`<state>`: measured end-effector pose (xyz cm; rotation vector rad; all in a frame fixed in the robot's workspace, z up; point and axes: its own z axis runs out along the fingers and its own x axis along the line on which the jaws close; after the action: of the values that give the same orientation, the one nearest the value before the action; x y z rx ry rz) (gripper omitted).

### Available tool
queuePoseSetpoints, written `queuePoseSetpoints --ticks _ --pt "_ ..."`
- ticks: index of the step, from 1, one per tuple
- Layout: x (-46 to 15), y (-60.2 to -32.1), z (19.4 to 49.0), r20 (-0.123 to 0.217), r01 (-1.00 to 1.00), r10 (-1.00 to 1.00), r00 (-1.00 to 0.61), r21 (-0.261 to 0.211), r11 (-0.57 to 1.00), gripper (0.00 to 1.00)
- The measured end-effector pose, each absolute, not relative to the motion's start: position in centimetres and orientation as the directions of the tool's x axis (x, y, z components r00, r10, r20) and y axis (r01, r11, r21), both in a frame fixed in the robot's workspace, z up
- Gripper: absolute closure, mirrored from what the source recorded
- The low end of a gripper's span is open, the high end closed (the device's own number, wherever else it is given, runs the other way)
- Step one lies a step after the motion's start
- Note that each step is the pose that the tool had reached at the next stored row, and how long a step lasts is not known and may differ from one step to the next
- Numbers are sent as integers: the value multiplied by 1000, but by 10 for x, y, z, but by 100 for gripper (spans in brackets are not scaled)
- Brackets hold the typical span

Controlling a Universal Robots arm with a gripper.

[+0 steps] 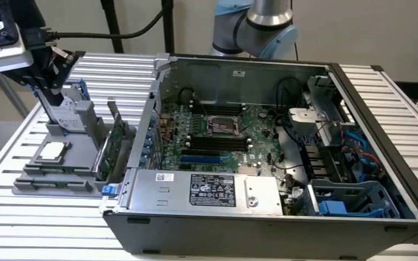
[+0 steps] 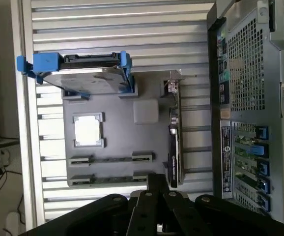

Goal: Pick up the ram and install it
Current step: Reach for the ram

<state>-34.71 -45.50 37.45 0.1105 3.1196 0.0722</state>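
The gripper (image 1: pixel 51 102) hangs above the far end of the grey tray (image 1: pixel 28 187), at the exterior view's left of the open case (image 1: pixel 267 228); its jaws are closed. The ram (image 2: pixel 110 159) is judged to be the thin strip standing on edge between clips at the tray's near end; likely light, stiff, fragile; take it mid-length by the flat faces. The expansion card (image 1: pixel 113 144) stands near, toward the exterior view's right; free room lies overhead.

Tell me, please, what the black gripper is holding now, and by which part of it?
It is holding nothing. The black gripper hangs over the grey plastic tray, near the blue-framed hard drive.
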Motion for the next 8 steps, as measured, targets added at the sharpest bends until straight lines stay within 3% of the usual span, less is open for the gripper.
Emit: queuePoseSetpoints --ticks 8 --pt "-383 -458 367 -15 70 71 -997 46 996 100"
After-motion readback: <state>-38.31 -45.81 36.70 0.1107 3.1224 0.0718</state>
